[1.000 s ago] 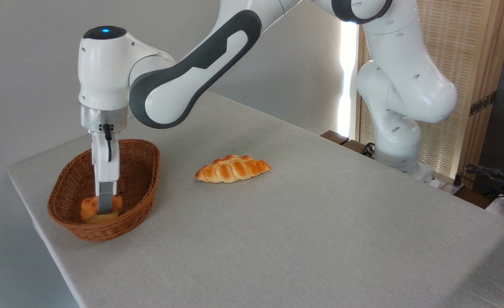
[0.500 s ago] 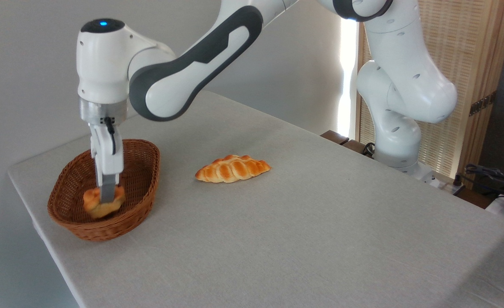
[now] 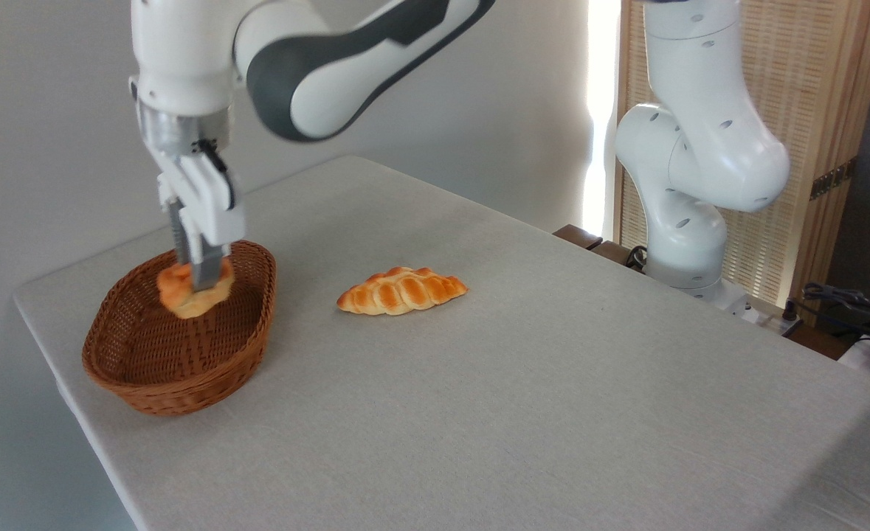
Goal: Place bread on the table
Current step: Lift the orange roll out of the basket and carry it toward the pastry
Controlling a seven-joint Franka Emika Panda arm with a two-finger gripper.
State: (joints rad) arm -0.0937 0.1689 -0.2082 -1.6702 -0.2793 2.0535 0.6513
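The bread (image 3: 178,292), a small lumpy golden-orange bun, hangs in the air above the brown wicker basket (image 3: 139,376), roughly level with its far rim. My gripper (image 3: 197,279) points down and is shut on the bun, with a grey finger across its front. The table (image 3: 523,398), covered in light grey-beige cloth, spreads out to the right of the basket. The basket's inside looks empty below the bun.
A longer braided golden loaf (image 3: 401,290) lies on the table to the right of the basket. The arm's white base (image 3: 689,243) stands at the table's far right edge. Cables and dark gear (image 3: 859,310) sit beyond the right corner.
The gripper has risen out of the basket with the bun held in it, moving up and slightly right. The loaf and basket have stayed put.
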